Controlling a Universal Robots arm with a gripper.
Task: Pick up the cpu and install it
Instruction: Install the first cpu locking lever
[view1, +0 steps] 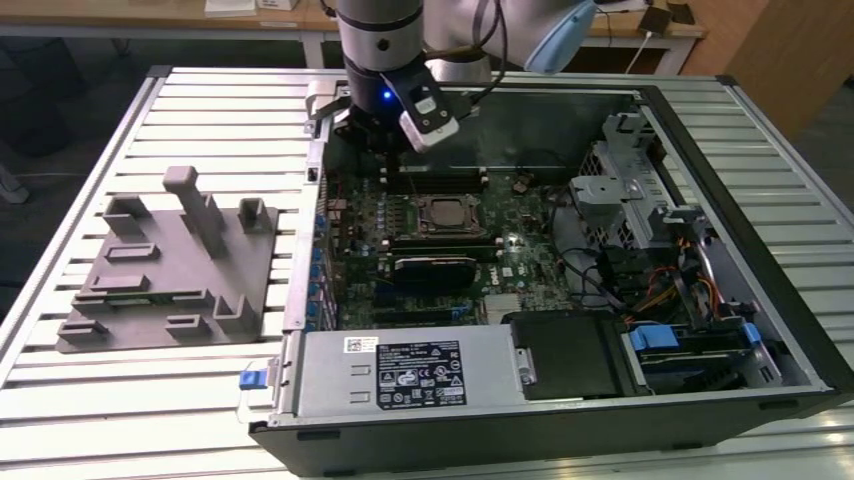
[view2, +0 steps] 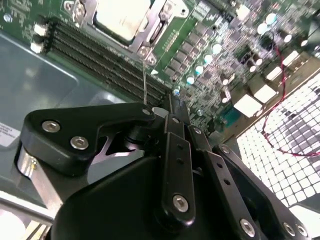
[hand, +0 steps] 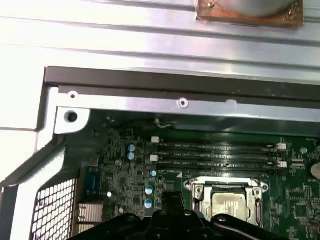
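One arm works here, and its gripper hangs above an open computer case, over the edge of the green motherboard. The gripper is pressed together, and it carries nothing.

The cpu, a pale square chip, lies flat inside the metal-framed socket on the board. It is lower than the gripper and off to one side, not directly beneath. From the gripper it lies toward the exterior view's right and nearer that camera. Between gripper and cpu run the dark memory slots, their long lines crossing the path from one to the other. Being square, the chip has no long axis of its own.

In the second wrist view a thin wire lever rises from the socket's corner toward the gripper; we cannot tell whether they touch. We judge the cpu to be seated in its socket.

Well apart from the gripper, beside the case, a grey fixture rests on the slatted table.
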